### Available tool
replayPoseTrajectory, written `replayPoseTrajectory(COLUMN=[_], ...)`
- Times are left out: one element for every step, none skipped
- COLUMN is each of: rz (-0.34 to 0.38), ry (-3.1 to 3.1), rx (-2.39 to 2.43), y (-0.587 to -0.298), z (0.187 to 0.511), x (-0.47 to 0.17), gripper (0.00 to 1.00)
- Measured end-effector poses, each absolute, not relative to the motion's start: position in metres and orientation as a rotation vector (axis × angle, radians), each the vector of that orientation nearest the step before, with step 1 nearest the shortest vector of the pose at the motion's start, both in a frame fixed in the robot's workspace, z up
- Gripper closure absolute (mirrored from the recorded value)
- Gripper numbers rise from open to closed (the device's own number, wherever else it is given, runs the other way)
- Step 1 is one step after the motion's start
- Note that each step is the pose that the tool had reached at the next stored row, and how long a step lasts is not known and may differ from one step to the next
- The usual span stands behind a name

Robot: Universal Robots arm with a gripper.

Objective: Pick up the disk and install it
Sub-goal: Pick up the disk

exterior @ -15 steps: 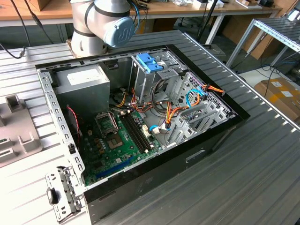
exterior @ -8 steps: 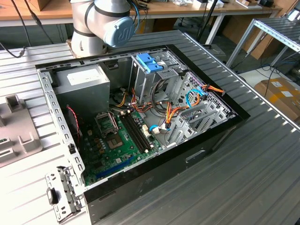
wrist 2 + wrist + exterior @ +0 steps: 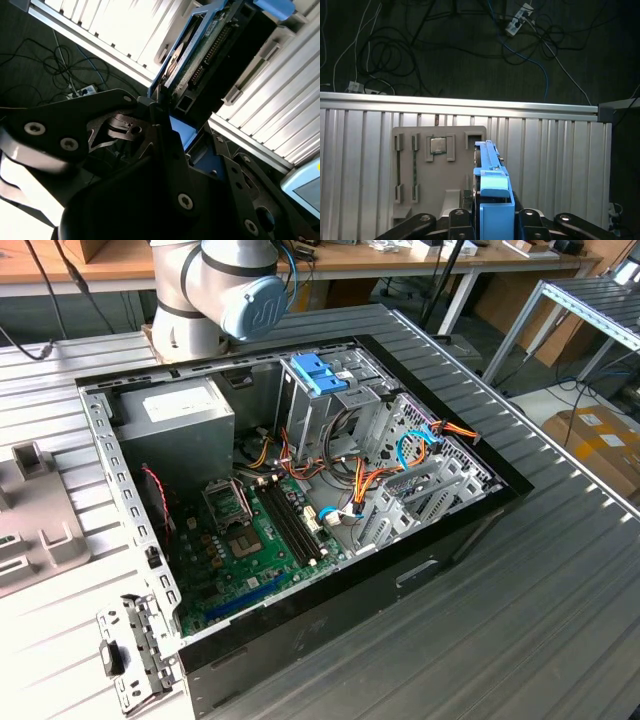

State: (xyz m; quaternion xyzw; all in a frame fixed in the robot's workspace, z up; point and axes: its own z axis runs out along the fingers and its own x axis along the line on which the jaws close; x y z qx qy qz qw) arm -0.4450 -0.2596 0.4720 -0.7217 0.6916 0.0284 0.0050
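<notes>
**DISK CLAMPED EDGE-ON IN GRIPPER**

Exterior view: the open computer case (image 3: pixel 400 575) was noted; its power-supply sticker (image 3: pixel 175 405) could not be read.

Second wrist view: the disk (image 3: pixel 192 65) was gripped between the closed-in jaws of the gripper (image 3: pixel 186 126), with its circuit board (image 3: pixel 212 42) exposed.

First wrist view: the disk (image 3: pixel 490 160) was seen against a grey parts tray (image 3: pixel 440 172). It was judged rigid, dense and shock-sensitive. The blue side rails (image 3: pixel 495 187) were judged the proper hold.

exterior view: even light, case (image 3: pixel 350 612) on ribbed table (image 3: pixel 560 570) shadowed inside | second wrist view: table glares white | first wrist view: floor (image 3: pixel 445 60) beyond table dark
</notes>
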Motion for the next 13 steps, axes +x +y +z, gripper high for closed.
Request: replayPoseTrajectory(rz=[0.089, 0.089, 0.089, 0.089, 0.089, 0.089, 0.089, 0.089, 0.089, 0.089, 0.089, 0.089, 0.089], ry=[2.166, 2.166, 2.166, 2.166, 2.166, 2.166, 2.166, 2.166, 2.166, 2.166, 2.166, 2.166, 2.166], rx=[-2.26, -2.26, -2.26, -2.26, -2.26, -2.26, -2.26, -2.26, -2.26, -2.26, -2.26, -2.26, -2.26], y=[-0.26, -0.26, -0.26, -0.26, -0.26, -0.26, -0.26, -0.26, -0.26, -0.26, -0.26, -0.26, -0.26], z=[0.473, 0.474, 0.475, 0.475, 0.476, 0.477, 0.478, 0.479, 0.48, 0.481, 0.482, 0.483, 0.484], x=[-0.445, -0.445, -0.445, -0.445, -0.445, -0.445, -0.445, -0.445, -0.445, -0.445, -0.445, -0.445, -0.445], gripper=[0.63, 0.63, 0.63, 0.63, 0.63, 0.63, 0.63, 0.63, 0.63, 0.63, 0.63, 0.63, 0.63])
